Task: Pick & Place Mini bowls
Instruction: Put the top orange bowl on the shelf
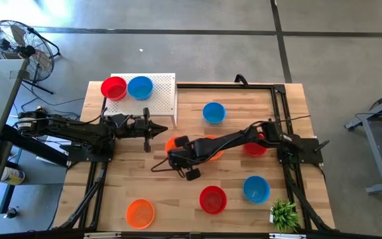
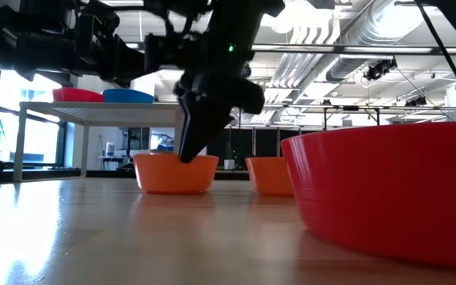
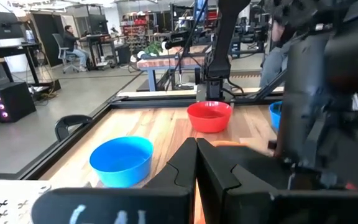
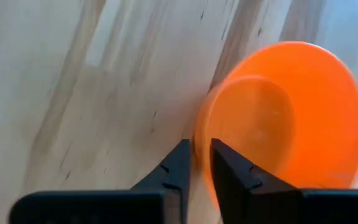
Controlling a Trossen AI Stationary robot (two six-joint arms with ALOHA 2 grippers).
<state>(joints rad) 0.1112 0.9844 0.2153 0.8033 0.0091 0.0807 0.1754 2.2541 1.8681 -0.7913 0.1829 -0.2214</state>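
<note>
My right gripper [image 1: 176,149] reaches down onto an orange mini bowl [image 1: 171,142] near the table's middle and is slightly open; the bowl also shows in the low view [image 2: 176,174] and in the right wrist view [image 4: 291,118]. A second orange bowl [image 1: 212,147] sits just to its right, partly under the right arm. My left gripper [image 1: 148,129] is shut and empty, hovering just left of the first orange bowl, near the white stand [image 1: 164,99]. A red bowl [image 1: 114,87] and a blue bowl [image 1: 140,87] stand on that stand. My right gripper is at the orange bowl's rim [image 4: 202,134], one finger [image 4: 232,171] inside the bowl and one finger [image 4: 178,165] outside. The fingers come from above, slanting down. In the low view the bowl sits upright with its base on the table.
Other bowls stand on the table: blue [image 1: 213,112] at the far side, red [image 1: 255,148] under the right arm, blue [image 1: 256,188], red [image 1: 212,199] and orange [image 1: 140,212] toward the near edge. A small green plant [image 1: 284,214] stands at the near right corner.
</note>
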